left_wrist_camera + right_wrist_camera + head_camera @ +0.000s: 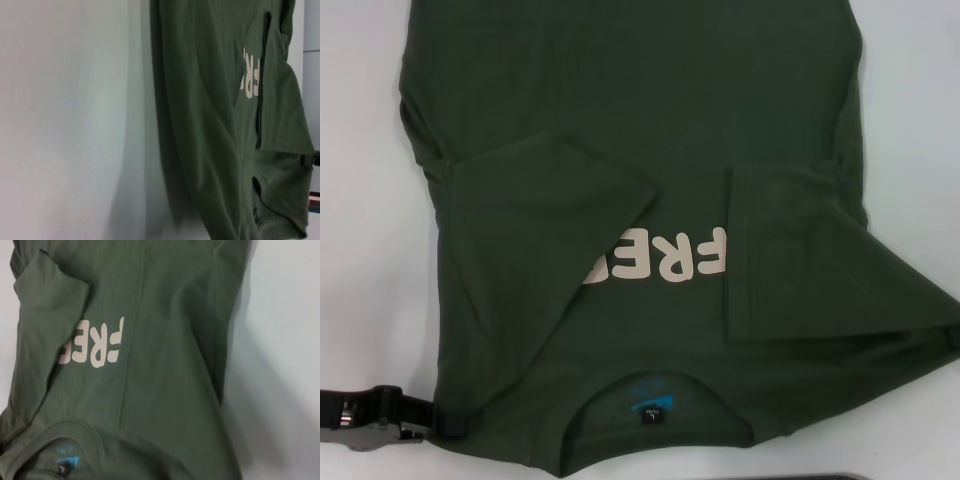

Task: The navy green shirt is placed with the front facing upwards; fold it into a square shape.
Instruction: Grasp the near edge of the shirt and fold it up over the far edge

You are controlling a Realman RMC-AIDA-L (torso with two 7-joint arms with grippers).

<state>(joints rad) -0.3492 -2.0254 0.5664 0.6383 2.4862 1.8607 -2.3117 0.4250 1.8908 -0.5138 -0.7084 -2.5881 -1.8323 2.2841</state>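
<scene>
- The shirt (650, 130) lies front-up on the white desk (365, 250), collar (660, 385) nearest the robot.
- Both sleeves are folded inward; the left one (545, 210) covers part of the cream lettering (665, 257).
- Left end effector (440, 417) sits at the shirt's shoulder edge; whether it grips is unclear.
- Right end effector (952, 335), barely visible at the opposite edge; state unclear.

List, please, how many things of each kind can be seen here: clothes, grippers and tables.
Shirt: 1
Grippers: 2, left gripper at the shirt's near left edge, right gripper at its right edge
Table: 1
Total: 4
</scene>
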